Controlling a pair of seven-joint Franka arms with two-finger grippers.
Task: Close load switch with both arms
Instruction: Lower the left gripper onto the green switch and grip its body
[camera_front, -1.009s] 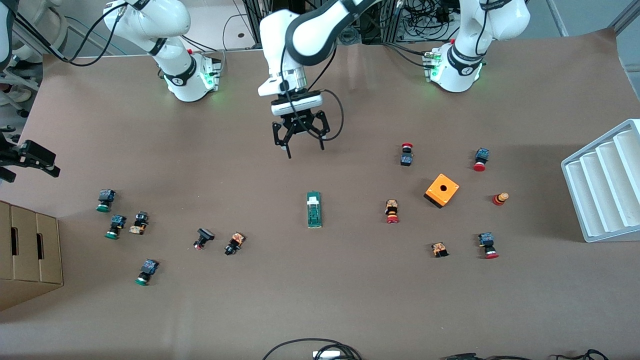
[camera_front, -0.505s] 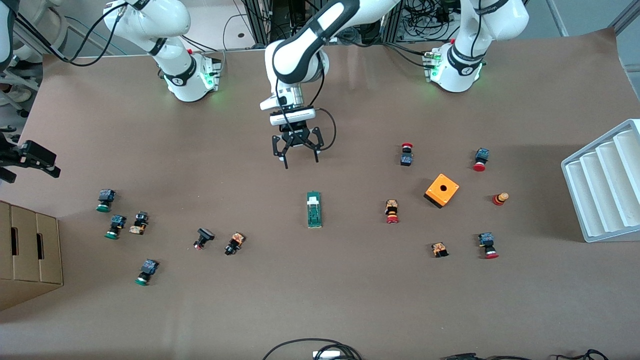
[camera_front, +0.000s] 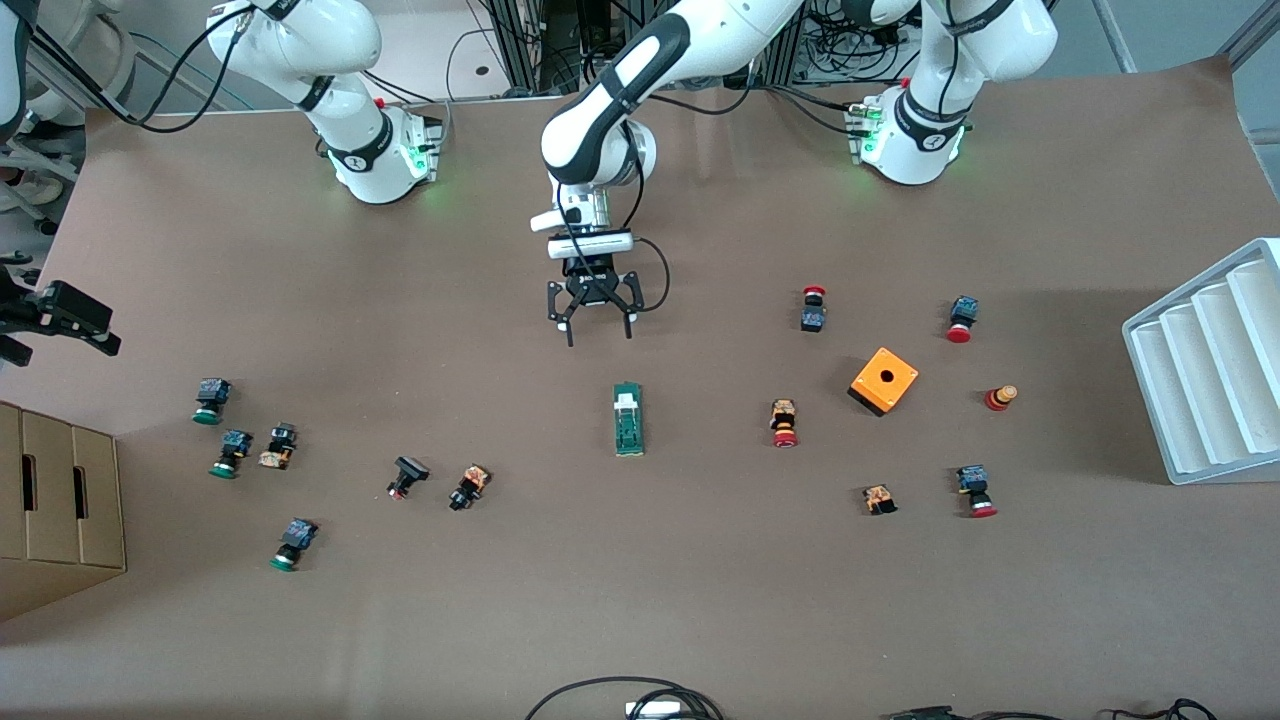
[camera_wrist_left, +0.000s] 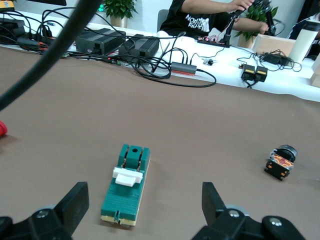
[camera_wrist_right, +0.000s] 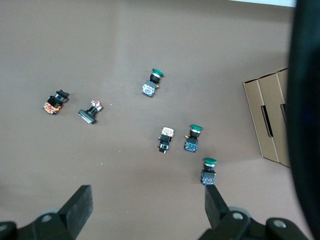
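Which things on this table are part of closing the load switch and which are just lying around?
For the job:
- load switch
- left end effector, open, over bare table
- right end effector, open, waiting at the right arm's end

Lying about:
- orange box
- red-capped buttons
- green-capped buttons
- white tray
- cardboard box

One load switch (camera_front: 628, 419), twelve push-buttons (camera_front: 785, 423)

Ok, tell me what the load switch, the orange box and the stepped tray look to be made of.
Load switch: likely matte moulded plastic, uniform green body with crisp edges, white slider on top.
Orange box: probably plastic, evenly coloured orange top with a round hole, dark base; finish hard to judge.
Stepped tray: seemingly white plastic or foam, plain and unglossy; cannot tell which.
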